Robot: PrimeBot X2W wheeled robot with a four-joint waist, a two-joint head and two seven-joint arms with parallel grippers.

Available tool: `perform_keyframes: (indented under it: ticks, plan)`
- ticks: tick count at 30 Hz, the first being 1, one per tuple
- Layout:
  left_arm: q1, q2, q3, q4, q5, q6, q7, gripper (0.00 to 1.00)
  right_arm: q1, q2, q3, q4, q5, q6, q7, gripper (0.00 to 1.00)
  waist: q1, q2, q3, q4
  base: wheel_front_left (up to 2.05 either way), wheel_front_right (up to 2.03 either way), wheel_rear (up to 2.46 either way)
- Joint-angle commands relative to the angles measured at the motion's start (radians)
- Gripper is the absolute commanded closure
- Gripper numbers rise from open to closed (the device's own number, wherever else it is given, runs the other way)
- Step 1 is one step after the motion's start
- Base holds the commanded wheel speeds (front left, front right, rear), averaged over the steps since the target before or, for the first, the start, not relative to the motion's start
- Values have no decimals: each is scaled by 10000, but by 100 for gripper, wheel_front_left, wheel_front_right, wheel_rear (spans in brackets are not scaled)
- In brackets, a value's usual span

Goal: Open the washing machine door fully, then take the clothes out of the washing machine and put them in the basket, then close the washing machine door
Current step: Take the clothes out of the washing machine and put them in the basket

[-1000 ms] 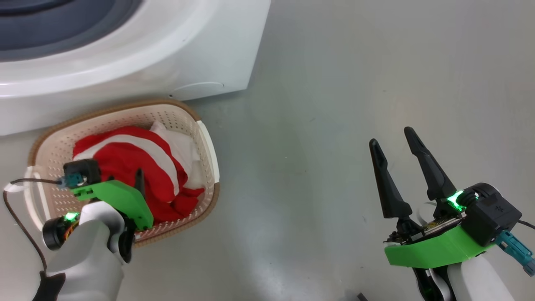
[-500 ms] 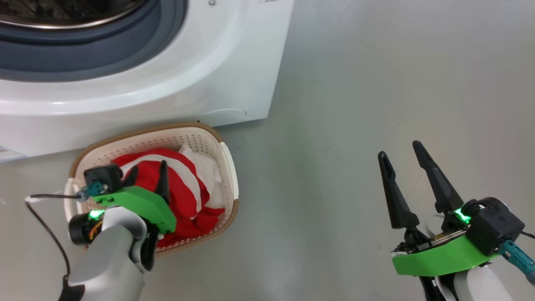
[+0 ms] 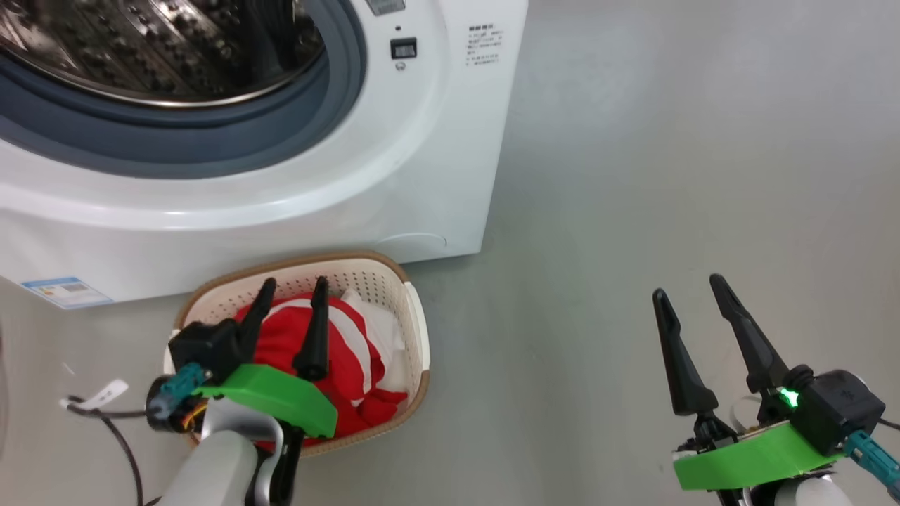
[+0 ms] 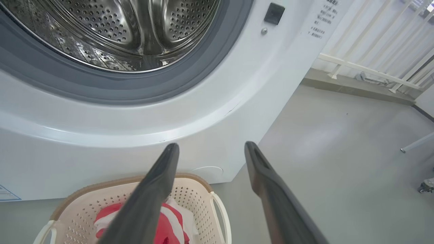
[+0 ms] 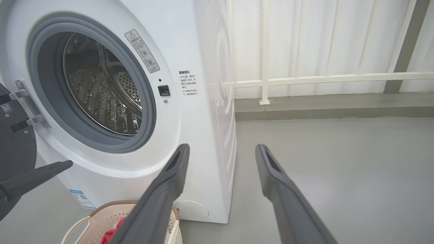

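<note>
- Left gripper (image 3: 295, 282), lower left of the head view: jaws spread wide, nothing between them. It hangs above the basket (image 3: 295, 261), tips pointing up-frame toward the washing machine (image 3: 422, 140). I read this as a hand that has let go and now needs room to clear the rim.
- Clothes (image 3: 337, 351): red and white bundle lying inside the basket, heaped toward its right side. No fabric touches the jaws in the left wrist view.
- The basket sits on the floor (image 3: 633, 176) just in front of the machine's lower panel, under the opening. That looks sensible: a short drop from the drum.
- Drum (image 3: 176, 49), upper left of the frame: bare perforated steel as far as I can see, no red inside. Its far back is not fully visible.
- Right gripper (image 3: 688, 287), lower right: jaws apart and empty, parked over bare floor well away from the basket, out of the left arm's way.
- Washing machine door (image 5: 15, 149): dark rim at the left edge of the right wrist view, swung open on its hinge.
- Judgement: unloading looks done and closing the door is what's left. The door lies on the left arm's side, so I'd use that arm.
</note>
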State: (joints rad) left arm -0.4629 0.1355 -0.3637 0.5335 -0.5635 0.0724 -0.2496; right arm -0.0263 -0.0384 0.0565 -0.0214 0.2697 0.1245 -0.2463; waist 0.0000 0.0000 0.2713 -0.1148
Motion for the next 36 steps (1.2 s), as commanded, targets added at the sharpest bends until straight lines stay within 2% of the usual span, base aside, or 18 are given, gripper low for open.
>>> perform_keyframes:
  ticks: [1, 13, 20, 36]
  plan:
    - [168, 291, 423, -553, 190, 159, -120, 0, 83, -118, 196, -226, -146, 62, -5, 0, 0, 0, -348, 152, 0, 0, 0]
    - [1922, 462, 1024, -3378, 1469, 900, -121, 0, 784, -118, -172, -387, -359, 62, 198, 0, 0, 0, -1383, 242, 0, 0, 0]
    - [2718, 542, 1236, -4311, 1938, 1183, -121, 0, 1169, -118, -358, -585, -380, 62, 318, 0, 0, 0, -1825, 374, 0, 0, 0]
    - [4242, 883, 1503, -5748, 1661, 1590, 224, 0, 1880, -118, -973, -1129, -415, 62, 421, 0, 0, 0, -2424, 545, 0, 0, 0]
